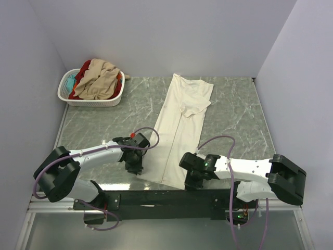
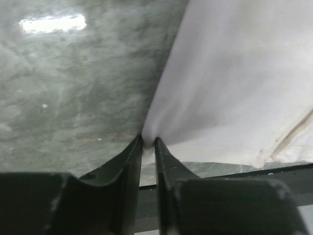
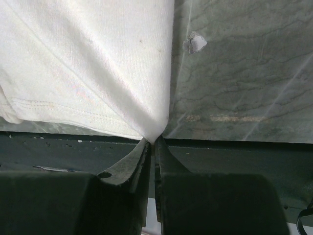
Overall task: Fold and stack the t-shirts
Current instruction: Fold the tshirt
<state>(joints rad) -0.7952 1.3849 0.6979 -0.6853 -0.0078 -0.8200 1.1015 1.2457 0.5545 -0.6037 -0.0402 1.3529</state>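
A cream-white t-shirt [image 1: 179,130] lies folded into a long narrow strip down the middle of the table, collar end far, hem near. My left gripper [image 1: 136,167] is shut on the hem's near-left corner [image 2: 147,131]. My right gripper [image 1: 193,182] is shut on the hem's near-right corner [image 3: 155,133]. Both pinched corners are still down at the table. Tan-beige [image 1: 99,80], red [image 1: 83,70] and teal [image 1: 69,81] t-shirts lie heaped in the basket.
A white slotted laundry basket [image 1: 92,100] stands at the far left of the grey marbled table [image 1: 234,120]. A small white scrap [image 3: 196,43] lies on the table right of the shirt. The black mounting bar [image 1: 156,198] runs along the near edge.
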